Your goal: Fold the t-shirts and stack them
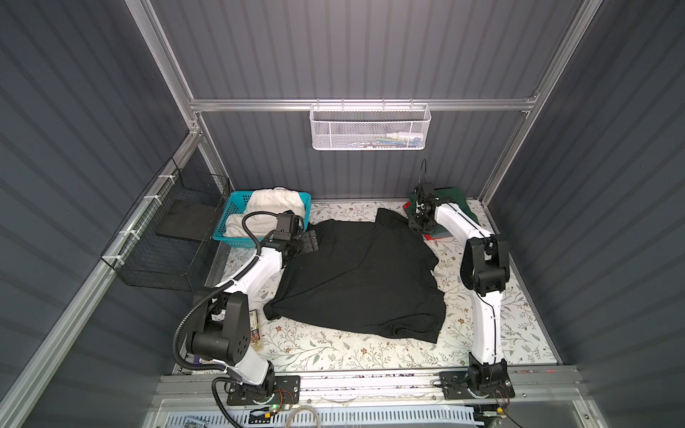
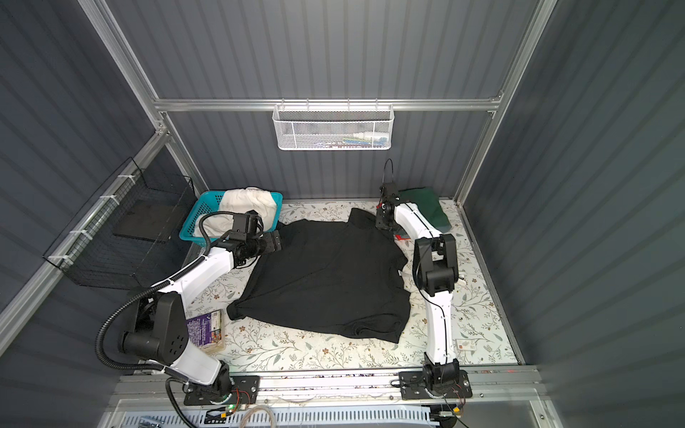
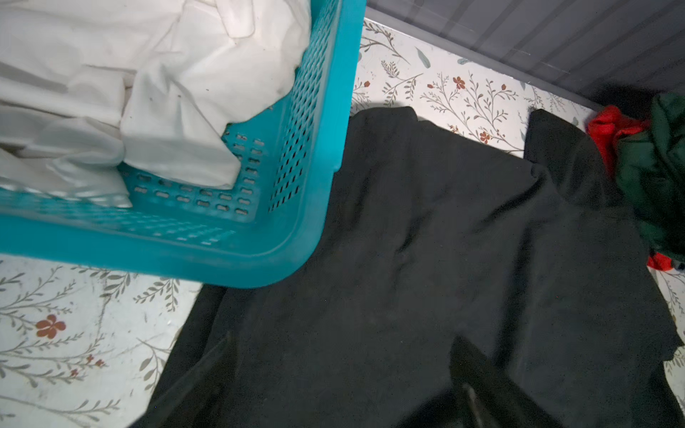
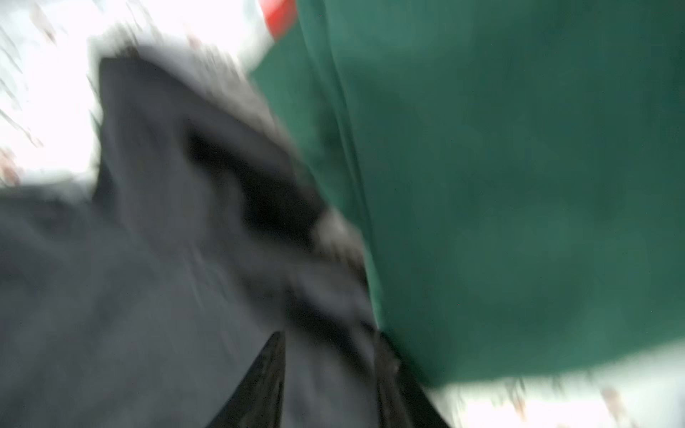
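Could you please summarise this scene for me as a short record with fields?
black shirt: spread out, rumpled, across the table
cream shirt: crumpled in the basket, far left
green shirt: far right corner, on a red shirt
left end effector: open, over the black shirt beside the basket
right end effector: at the black shirt's far corner by the green shirt; grip unclear, blurred

Lab cell: aluminium frame [image 1: 363, 105], panelled walls [image 1: 370, 55]
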You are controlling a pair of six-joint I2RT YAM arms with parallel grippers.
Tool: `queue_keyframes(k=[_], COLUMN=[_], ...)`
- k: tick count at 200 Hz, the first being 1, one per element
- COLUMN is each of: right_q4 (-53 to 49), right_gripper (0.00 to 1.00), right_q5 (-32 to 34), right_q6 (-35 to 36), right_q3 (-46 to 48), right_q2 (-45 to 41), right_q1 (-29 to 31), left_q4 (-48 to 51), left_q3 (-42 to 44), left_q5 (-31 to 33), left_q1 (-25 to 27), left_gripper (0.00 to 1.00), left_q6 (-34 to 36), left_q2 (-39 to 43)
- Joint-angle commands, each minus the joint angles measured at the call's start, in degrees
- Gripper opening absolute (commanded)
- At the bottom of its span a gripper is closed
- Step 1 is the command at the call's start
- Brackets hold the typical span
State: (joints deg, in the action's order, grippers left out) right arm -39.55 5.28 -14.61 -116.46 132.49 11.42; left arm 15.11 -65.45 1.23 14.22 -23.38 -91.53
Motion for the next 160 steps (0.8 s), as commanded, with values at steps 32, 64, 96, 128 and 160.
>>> queue_keyframes(k=[32,64,96,128,160], right_q4=[-5.75,-6.19,-5.55,-2.3,-4.44], right_gripper=[0.46,0.49,0.48,0.5,0.52], right_q5=[-4.29,-7.35,-11.94,-13.34,-12.49], right_q6=[3.96,4.25,3.72,3.22,3.31], right_q3=[-11.88,-13.51,-12.76,-8.71,-11.26], right_q2=[9.44,10.89,11.04,8.93,10.62], right_q1=[-1.84,-1.88,-1.71,-0.92,-0.7], left_q4=[-0.6,-2.85,-4.39,-3.83,-2.24], left_q3=[-5.31,-8.09,-12.6,-19.8,-25.69], left_q5=[-0.24,-2.85,-3.89,-3.04,-0.71], left_q1=[0.2,0.2,0.2,0.2,0.21], left_gripper=[0.9,0.9,0.91,0.91,0.91], left_q6=[1.88,2.26,3.24,4.96,6.8], left_q2=[-4.4,-8.51,-14.05,-20.61,-27.19])
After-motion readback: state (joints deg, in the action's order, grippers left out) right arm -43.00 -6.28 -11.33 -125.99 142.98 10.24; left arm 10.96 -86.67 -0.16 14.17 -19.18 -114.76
